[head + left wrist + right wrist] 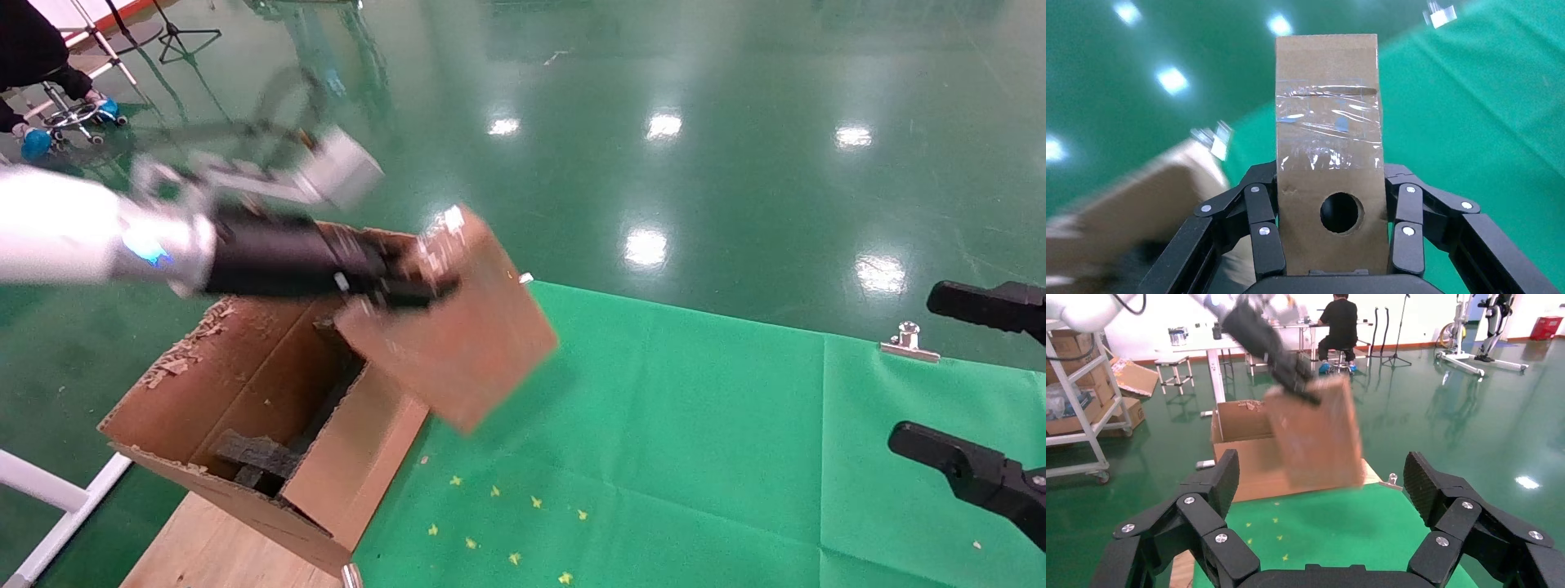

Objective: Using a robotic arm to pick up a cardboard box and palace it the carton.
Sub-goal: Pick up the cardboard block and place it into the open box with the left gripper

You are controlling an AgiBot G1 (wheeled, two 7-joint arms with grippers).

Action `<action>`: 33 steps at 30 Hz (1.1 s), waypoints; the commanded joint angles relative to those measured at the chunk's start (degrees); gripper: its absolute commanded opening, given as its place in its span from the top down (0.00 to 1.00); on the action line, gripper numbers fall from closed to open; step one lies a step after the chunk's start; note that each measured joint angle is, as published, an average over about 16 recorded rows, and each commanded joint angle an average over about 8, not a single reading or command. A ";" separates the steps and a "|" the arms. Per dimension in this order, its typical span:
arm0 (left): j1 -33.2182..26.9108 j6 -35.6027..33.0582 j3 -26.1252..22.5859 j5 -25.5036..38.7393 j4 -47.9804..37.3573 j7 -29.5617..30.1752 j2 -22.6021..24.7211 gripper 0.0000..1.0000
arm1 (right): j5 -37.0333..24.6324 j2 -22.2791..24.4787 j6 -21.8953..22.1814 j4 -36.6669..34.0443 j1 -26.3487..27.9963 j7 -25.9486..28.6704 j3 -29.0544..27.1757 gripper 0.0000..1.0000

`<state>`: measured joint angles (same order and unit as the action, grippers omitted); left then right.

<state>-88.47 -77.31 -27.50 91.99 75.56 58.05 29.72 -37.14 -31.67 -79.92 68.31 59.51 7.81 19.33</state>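
While clamped in the left hand (1333, 245), the cardboard box (458, 327) overhangs the carton (245, 408) rim.

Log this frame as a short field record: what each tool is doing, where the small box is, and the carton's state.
left tool: shut on the cardboard box, held tilted in the air at the carton's edge
right tool: open, idle at the right over the green cloth
carton: open, ragged flaps, black foam pieces inside
box detail: clear tape and a round hole in one side
stage: box lifted, not yet in the carton
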 commanded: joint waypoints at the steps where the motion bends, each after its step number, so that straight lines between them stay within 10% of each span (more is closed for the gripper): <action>1: -1.83 0.47 1.73 -1.25 0.06 -1.24 -1.34 1.00 | 0.00 0.00 0.00 0.00 0.00 0.00 0.00 0.00; 14: 0.37 3.05 1.36 5.14 -10.64 -9.33 -8.64 1.00 | 0.00 0.00 0.00 0.00 0.00 0.00 0.00 0.00; 33: 8.01 19.87 0.46 7.33 -37.69 -23.01 -3.41 1.00 | 0.00 0.00 0.00 0.00 0.00 0.00 0.00 0.00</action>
<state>-80.47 -57.84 -27.25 99.45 38.02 35.13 26.51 -37.14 -31.67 -79.92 68.31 59.51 7.81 19.33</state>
